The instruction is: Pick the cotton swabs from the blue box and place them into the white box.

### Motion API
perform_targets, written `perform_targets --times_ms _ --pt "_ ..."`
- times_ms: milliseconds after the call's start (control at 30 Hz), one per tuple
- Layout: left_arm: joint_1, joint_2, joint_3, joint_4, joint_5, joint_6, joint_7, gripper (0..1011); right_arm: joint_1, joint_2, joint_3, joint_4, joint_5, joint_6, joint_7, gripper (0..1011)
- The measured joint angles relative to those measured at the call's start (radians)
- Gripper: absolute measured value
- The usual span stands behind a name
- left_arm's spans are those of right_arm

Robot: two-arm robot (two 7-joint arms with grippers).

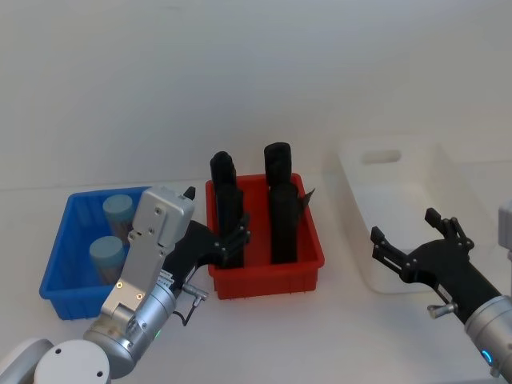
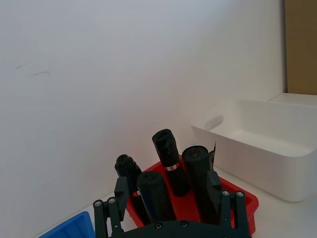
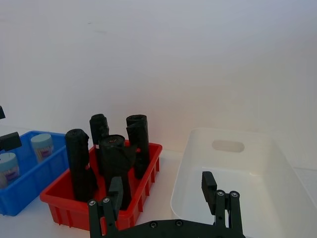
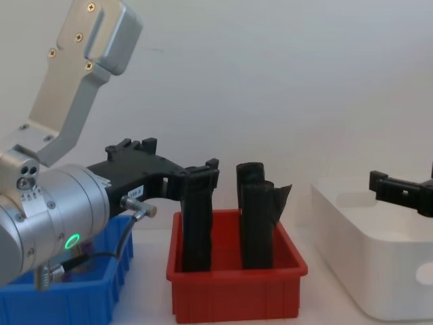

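Currently, two cotton swabs (image 1: 106, 254) jars stand upright in the blue box (image 1: 54, 260), lids up, one behind the other along its right side. The blue box sits at the left of the tabletop (image 1: 320, 336). A red bin (image 1: 268, 278) is just beside it at centre, and the white box (image 1: 384, 156) is at the right, near the red bin but apart from it. Four tall black rolls (image 1: 278, 204) stand in the red bin.

The left tool (image 2: 167, 181) is raised above the tabletop at the gap between the blue box and the red bin, pointing toward the rolls. Its jaws are spread wide and carry nothing. In the chest view its fingers are level with the tops of the nearest rolls.

The right tool (image 1: 405, 226) hovers at the near rim of the white box, pointing into it. Its jaws are likewise spread and empty. In the chest view it is above the rim and clear of it.
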Motion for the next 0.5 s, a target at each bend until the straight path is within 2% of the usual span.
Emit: perform_targets --times_ms 500 --pt "0.0 0.0 0.0 0.0 0.0 0.0 0.0 1004 0.0 0.0 0.0 0.0 0.0 0.0 0.0 1002"
